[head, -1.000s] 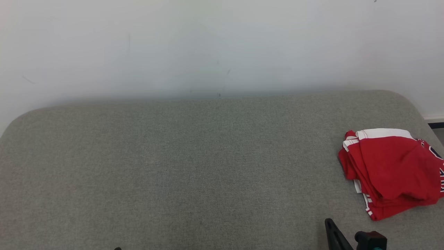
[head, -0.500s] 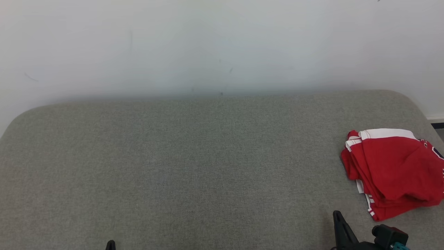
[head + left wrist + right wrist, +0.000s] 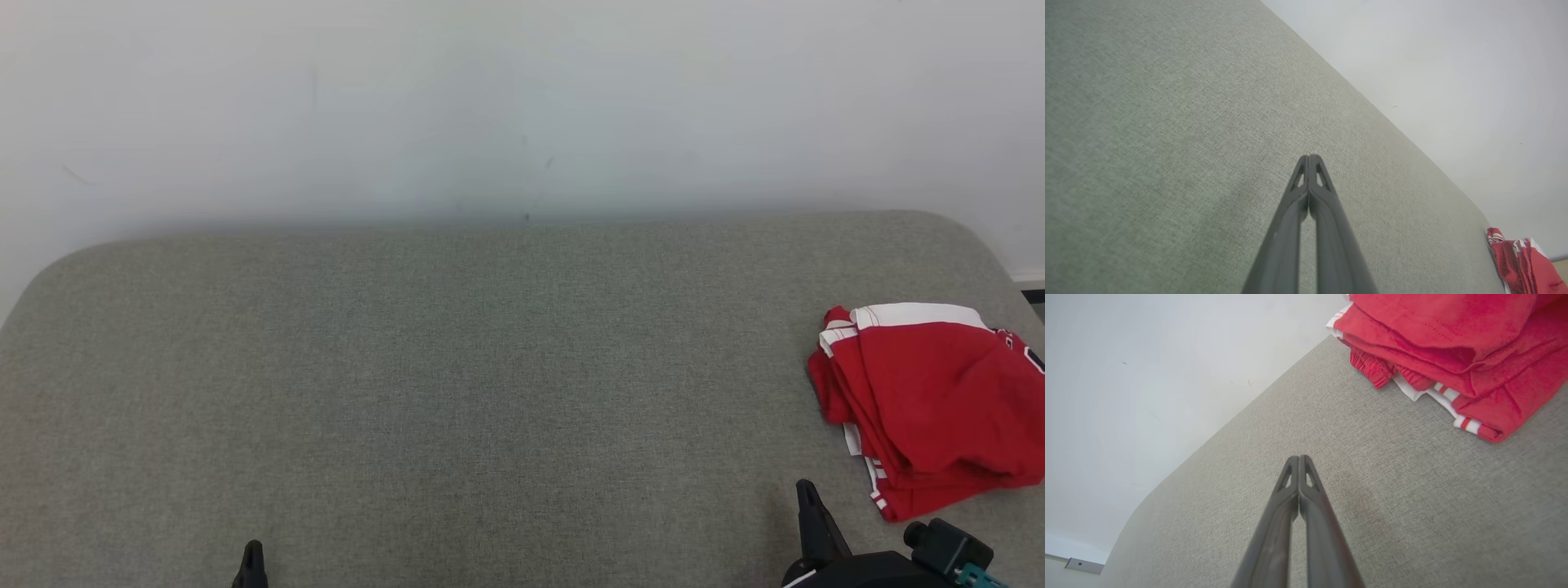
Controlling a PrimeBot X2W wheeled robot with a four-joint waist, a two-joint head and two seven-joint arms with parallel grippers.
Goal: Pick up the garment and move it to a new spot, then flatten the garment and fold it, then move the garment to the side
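A red garment (image 3: pixel 931 404) with white trim lies folded in a bundle at the right edge of the grey fabric surface (image 3: pixel 457 384). In the right wrist view the garment (image 3: pixel 1453 347) fills the upper right, its striped hem nearest. My right gripper (image 3: pixel 807 490) rises at the lower right, just left of and below the bundle, apart from it; its fingers meet at the tip (image 3: pixel 1299 458), shut and holding nothing. My left gripper (image 3: pixel 253 547) pokes up at the lower left, far from the garment, also shut on nothing (image 3: pixel 1309 157). The garment (image 3: pixel 1521 261) sits far right there.
A pale wall (image 3: pixel 522 106) runs along the far edge of the grey surface. The surface has rounded corners; beyond its right corner a strip of skirting and floor (image 3: pixel 1030 287) shows. A skirting strip (image 3: pixel 1084 565) also shows at the right wrist view's lower left.
Both grippers have risen further into the head view from the bottom edge. The picture has shifted slightly right, so the camera moved; the garment lies as before.
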